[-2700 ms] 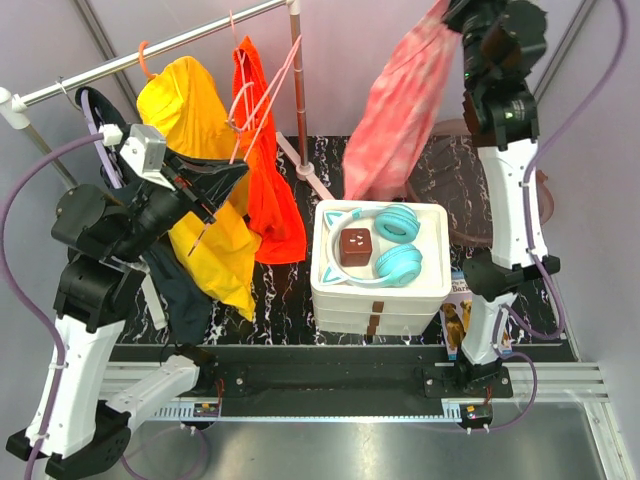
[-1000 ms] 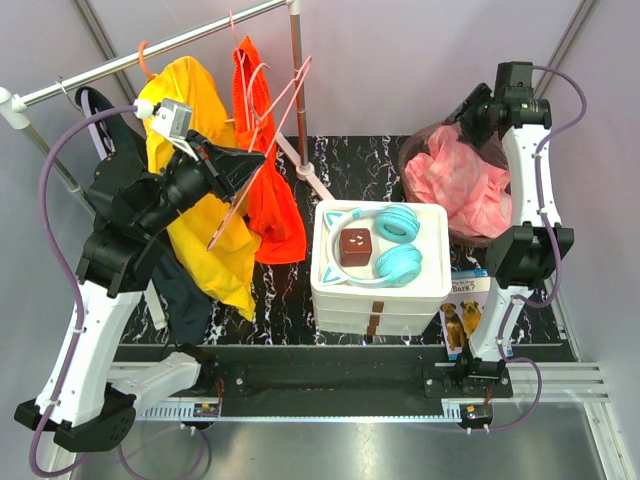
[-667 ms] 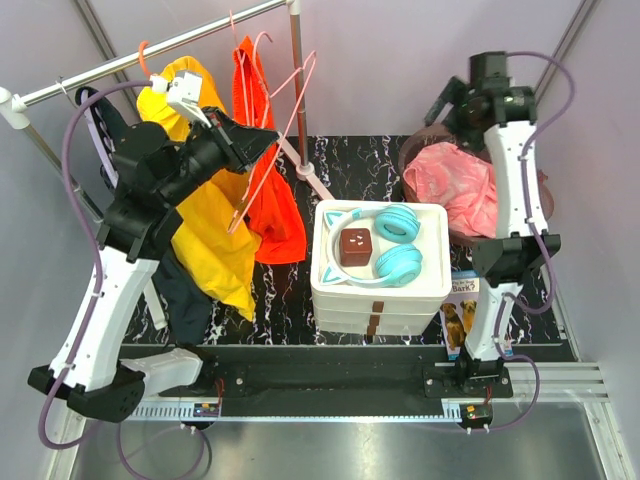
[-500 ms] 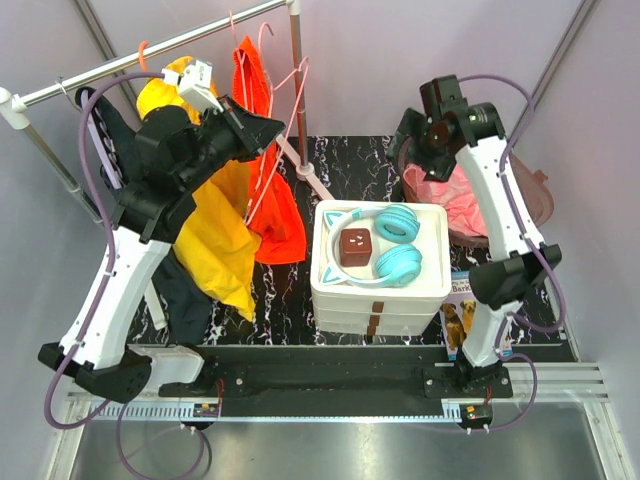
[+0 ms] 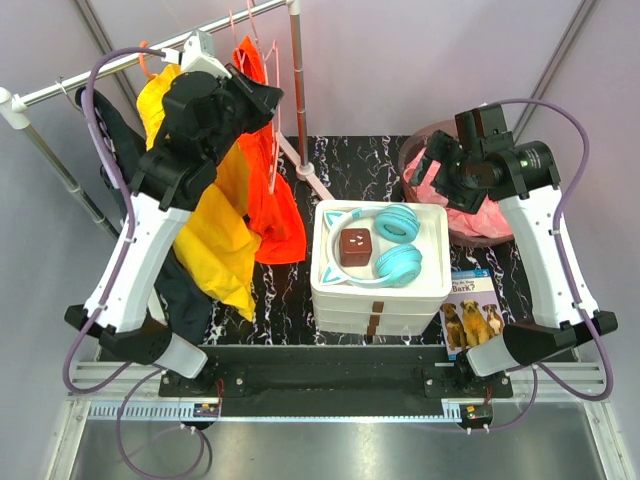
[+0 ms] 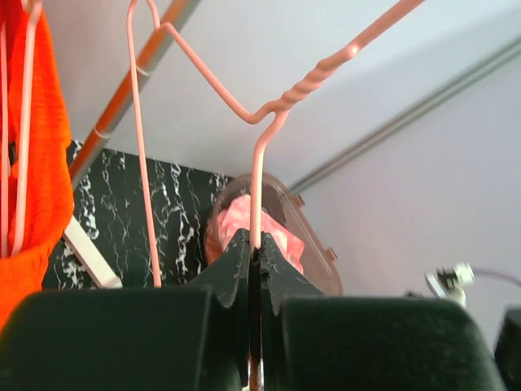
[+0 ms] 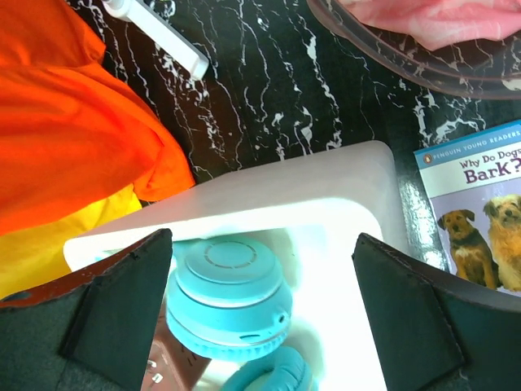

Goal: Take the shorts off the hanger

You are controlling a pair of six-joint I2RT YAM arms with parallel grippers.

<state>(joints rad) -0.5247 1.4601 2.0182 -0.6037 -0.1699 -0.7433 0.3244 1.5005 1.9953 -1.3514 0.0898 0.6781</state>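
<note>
Shorts [image 5: 478, 218], pink, soft and rumpled, are lying heaped in a translucent round tub [image 7: 383, 49], off the hanger. Left tool [image 6: 255, 244] is pinching its black jaws together on the thin pink wire hanger [image 6: 255, 187], now bare, just under its twisted neck, up by the metal rail [image 5: 100, 70]. Right tool [image 7: 260, 301] is hovering with fingers spread wide, holding nothing, over smooth teal headphones [image 7: 228, 301] in a white box [image 7: 326, 204], beside the tub on the black marbled worktop [image 7: 269, 90].
</note>
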